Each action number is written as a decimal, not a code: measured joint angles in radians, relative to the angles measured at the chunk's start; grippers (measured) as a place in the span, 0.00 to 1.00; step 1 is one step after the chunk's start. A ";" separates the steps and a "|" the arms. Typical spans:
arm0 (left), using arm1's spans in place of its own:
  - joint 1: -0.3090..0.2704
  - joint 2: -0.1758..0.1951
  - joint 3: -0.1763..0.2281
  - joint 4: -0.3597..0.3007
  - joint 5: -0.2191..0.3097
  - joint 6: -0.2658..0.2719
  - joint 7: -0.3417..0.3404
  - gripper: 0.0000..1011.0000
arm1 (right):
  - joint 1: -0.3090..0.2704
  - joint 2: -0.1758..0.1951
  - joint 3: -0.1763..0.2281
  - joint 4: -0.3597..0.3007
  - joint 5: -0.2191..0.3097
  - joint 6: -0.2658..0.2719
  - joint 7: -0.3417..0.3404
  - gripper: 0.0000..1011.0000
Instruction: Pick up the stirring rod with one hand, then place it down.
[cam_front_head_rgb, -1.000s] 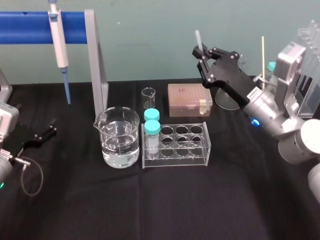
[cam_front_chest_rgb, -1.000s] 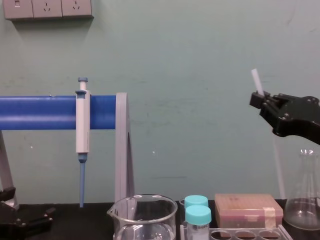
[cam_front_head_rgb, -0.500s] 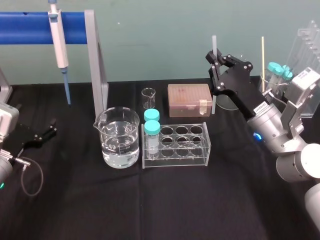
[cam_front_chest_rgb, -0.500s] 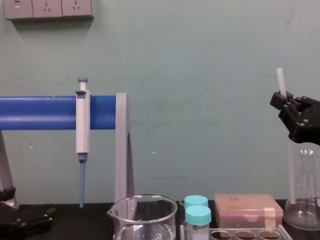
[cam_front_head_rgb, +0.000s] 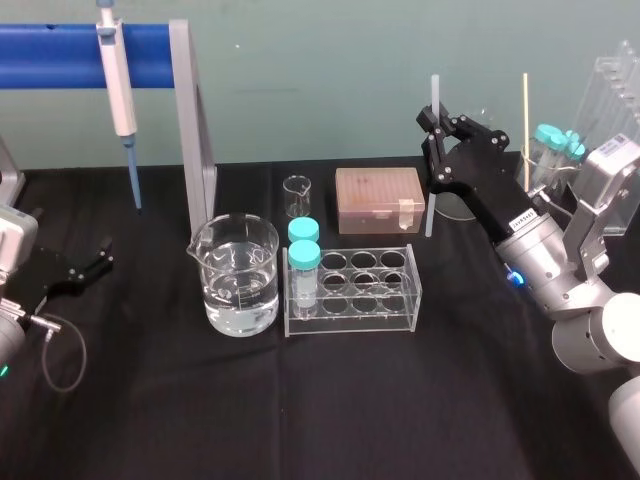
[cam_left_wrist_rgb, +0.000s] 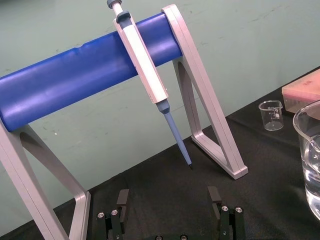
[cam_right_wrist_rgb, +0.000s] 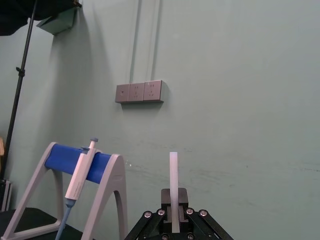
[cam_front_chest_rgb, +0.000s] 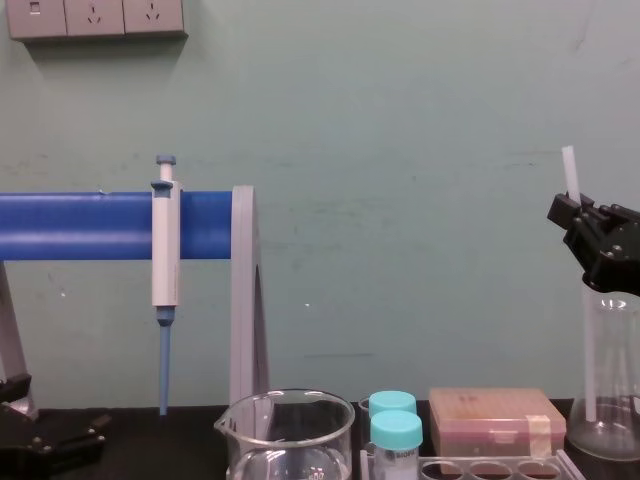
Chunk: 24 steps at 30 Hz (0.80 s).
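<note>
My right gripper is raised over the back right of the table, shut on the stirring rod, a thin white translucent stick held almost upright. The rod's top pokes above the fingers, and its lower end hangs just above the cloth beside the pink box. In the right wrist view the rod stands up between the closed jaws of the right gripper. A glass flask stands right by the rod's lower part; I cannot tell whether they touch. My left gripper lies parked at the table's left edge, open.
A beaker of water and a clear tube rack with two teal-capped tubes sit mid-table. Behind them are a small beaker and a pink box. A pipette hangs on the blue stand. Capped tubes stand far right.
The right gripper has carried the rod to the right and a little lower, towards the flask, and the rod has gone from tilted to nearly upright. The left arm has not moved.
</note>
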 joint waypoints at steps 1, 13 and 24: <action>0.000 0.000 0.000 0.000 0.000 0.000 0.000 0.99 | 0.000 0.000 0.000 0.000 0.000 0.000 0.000 0.07; 0.000 0.000 0.000 0.000 0.000 0.000 0.000 0.99 | 0.000 0.001 -0.002 0.002 0.000 -0.004 0.002 0.07; 0.000 0.000 0.000 0.000 0.000 0.000 0.000 0.99 | 0.001 0.002 -0.003 0.004 0.001 -0.007 0.002 0.07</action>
